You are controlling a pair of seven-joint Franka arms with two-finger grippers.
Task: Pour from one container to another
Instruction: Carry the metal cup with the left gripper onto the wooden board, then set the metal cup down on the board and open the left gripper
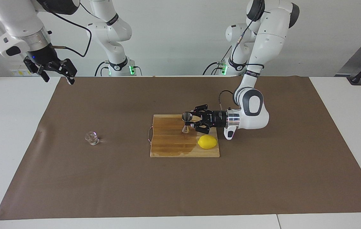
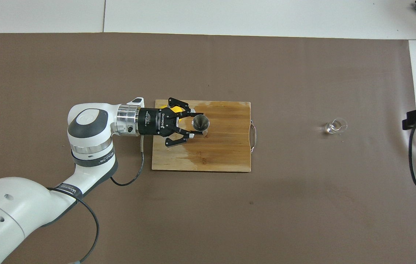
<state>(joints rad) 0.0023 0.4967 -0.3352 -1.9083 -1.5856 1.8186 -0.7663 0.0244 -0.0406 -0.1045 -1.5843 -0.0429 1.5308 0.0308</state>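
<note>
The steel jigger point(image 1: 186, 122) is held upright above the wooden cutting board point(image 1: 170, 143). The left tool point(image 1: 193, 121) lies level above the board with its fingers apart, one on each side of the jigger; the fingers are closed on the metal, so it is clamped on the jigger and holding it. A lemon point(image 1: 207, 142) rests on the board just beside the tool, farther from the robots than the tool's fingers. A darker wet-looking patch spreads over the board near the lemon.

The clear glass cup point(image 1: 92, 138) stands on the brown mat point(image 1: 104, 184) that covers the counter point(image 1: 8, 127), well apart from the board, toward the right arm's end. The right tool point(image 1: 56, 72) waits raised near the middle of the mat's edge at that end, fingers spread and holding nothing.
</note>
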